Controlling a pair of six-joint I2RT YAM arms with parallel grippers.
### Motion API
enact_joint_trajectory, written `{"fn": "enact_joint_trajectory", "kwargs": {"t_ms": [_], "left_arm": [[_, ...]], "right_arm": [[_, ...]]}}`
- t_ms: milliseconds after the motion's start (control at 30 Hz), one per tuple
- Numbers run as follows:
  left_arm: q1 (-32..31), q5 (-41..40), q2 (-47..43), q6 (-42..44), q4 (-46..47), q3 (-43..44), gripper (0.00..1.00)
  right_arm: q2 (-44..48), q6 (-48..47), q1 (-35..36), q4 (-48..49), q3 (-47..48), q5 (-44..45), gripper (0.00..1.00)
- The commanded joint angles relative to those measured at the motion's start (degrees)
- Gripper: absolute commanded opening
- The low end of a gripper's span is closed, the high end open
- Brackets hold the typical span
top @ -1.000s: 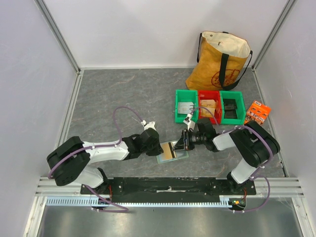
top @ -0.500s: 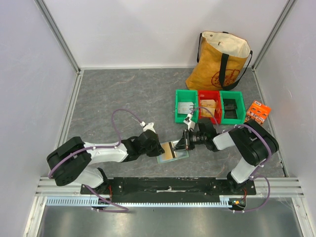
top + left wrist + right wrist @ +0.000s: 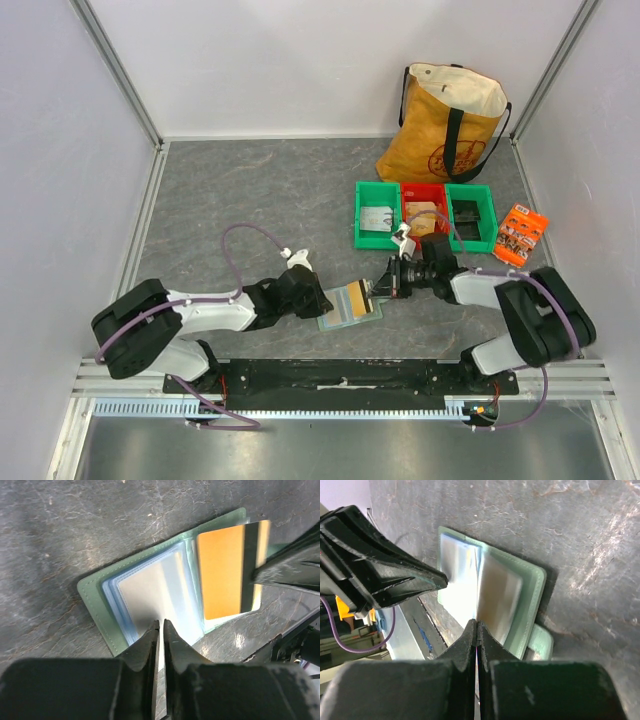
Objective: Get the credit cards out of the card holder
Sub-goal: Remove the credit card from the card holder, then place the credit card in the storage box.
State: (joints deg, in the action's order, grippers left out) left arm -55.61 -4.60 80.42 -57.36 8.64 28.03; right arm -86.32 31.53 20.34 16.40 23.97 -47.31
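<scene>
- The top camera looked steeply down from above and behind the arm bases, distant enough to frame the whole table [image 3: 250, 190].
- The left wrist camera hung close over the open card holder [image 3: 150, 590].
- The right wrist camera faced that holder from the opposite side, equally close.
- All three views shared it.

Nothing readable. Tote bag [image 3: 447, 125]: red round emblem, too small to read. Orange packet [image 3: 521, 232]: print, illegible. Tan-gold card [image 3: 225, 575]: plain face, dark stripe.
</scene>
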Motion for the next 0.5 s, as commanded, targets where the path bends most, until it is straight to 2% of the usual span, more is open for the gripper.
{"fn": "enact_joint_trajectory", "kwargs": {"t_ms": [0,167,300,467], "left_arm": [[-0.1,-5.0,-3.7,4.1,-8.3,-0.4,0.18],[-2.6,-10.9,-10.7,11.0,-13.0,3.6,0.47],[-7.6,-18.8,-15.2,22.4,-13.7,7.5,0.68],[-15.8,-28.6,-18.1,43.3,-5.9,9.5,0.79]], "right_arm": [[8.8,-1.5,-0.7,-8.7,1.1,3.5,0.00],[17.1,4.1,-0.7,-13.4,2.9,4.6,0.00],[22.9,7.5,-0.7,-17.9,4.8,6.3,0.00],[28.3,9.9,-0.7,-22.9,7.5,8.1,0.00]]}}
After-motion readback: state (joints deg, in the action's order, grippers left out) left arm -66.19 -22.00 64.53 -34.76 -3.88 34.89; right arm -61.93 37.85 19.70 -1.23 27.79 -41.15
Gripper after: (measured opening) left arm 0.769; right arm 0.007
